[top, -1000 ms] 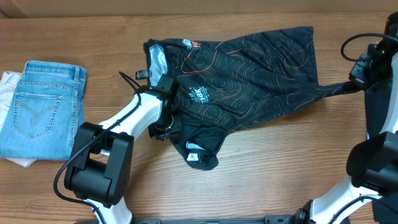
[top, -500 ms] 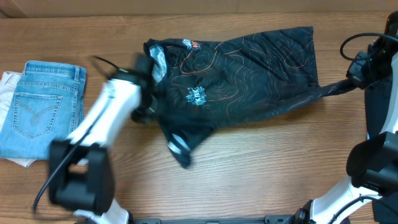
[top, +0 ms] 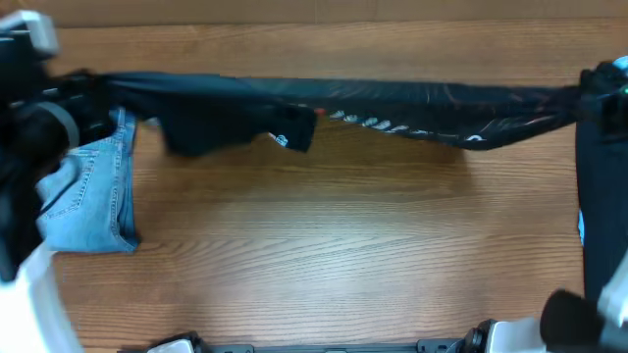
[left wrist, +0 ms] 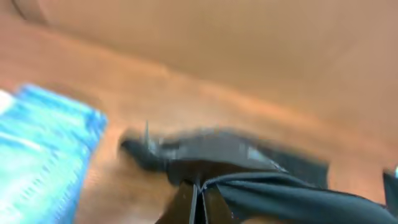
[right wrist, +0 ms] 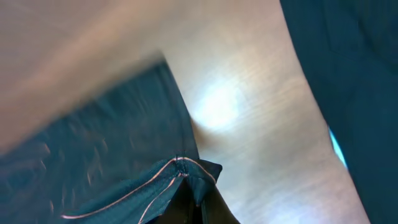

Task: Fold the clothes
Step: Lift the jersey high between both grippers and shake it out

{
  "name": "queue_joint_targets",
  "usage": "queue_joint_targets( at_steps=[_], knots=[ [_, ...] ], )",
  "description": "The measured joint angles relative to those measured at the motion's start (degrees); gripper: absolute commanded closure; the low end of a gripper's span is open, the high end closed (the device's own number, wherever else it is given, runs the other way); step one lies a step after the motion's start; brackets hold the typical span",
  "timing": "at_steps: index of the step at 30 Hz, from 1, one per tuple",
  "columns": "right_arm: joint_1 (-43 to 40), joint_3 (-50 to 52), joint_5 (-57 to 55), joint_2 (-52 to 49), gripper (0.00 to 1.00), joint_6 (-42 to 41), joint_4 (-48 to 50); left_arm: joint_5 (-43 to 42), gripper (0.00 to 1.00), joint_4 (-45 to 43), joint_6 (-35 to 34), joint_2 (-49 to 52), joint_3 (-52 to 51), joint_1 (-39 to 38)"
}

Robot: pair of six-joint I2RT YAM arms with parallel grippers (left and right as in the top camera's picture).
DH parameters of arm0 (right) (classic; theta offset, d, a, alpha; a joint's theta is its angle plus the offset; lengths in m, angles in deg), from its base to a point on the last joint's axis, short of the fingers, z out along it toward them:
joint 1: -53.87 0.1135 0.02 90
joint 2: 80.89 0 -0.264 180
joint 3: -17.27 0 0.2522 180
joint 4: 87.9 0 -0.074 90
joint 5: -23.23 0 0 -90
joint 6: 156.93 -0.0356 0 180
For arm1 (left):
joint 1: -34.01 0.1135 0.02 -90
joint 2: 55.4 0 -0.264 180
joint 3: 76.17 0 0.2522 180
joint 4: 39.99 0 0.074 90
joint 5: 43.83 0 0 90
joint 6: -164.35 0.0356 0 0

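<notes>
Since a second ago the jersey (top: 412, 103) has changed from a broad shape lying spread on the worktop (top: 324, 245) to a long, narrow band. It is pulled straight across the far part of the worktop, from the left edge of the overhead view to the right edge.

Jersey: thin black fabric. Fine orange-tan lines are faintly visible on it, and white lettering runs along its lower edge near the middle. A loose fold hangs below the band left of centre and carries a small white logo. Whether that fold touches the worktop cannot be told.

Left fingers (left wrist: 185, 205): closed together, with a corner of the black fabric pinched between them. The fabric runs off to the right in creases. This view is blurred. The left arm, which reached to the left part of the garment earlier, is now at the far-left edge.

Right fingers (right wrist: 205, 208): closed on a hemmed edge of the jersey that has a pale stitched line. The right arm stays at the right edge, as before.

Jeans (top: 98, 196): light-blue denim with stitched seams, folded, at the left as before. The left arm now partly covers them.

Worktop: brown wood grain, smooth, with a glare spot in the right wrist view.
</notes>
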Motion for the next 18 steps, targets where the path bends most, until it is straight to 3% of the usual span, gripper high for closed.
queue_joint_targets(
  at_steps=[10, 18],
  knots=[
    [-0.04, -21.09, 0.57, 7.89, 0.96, 0.02, 0.72, -1.29, 0.96, -0.52, 0.15, -5.51, 17.66, 6.03],
    [-0.09, -23.43, 0.72, 5.46, 0.96, 0.02, 0.87, -2.51, 0.96, 0.13, 0.42, -1.53, 18.99, 6.03]
  ],
)
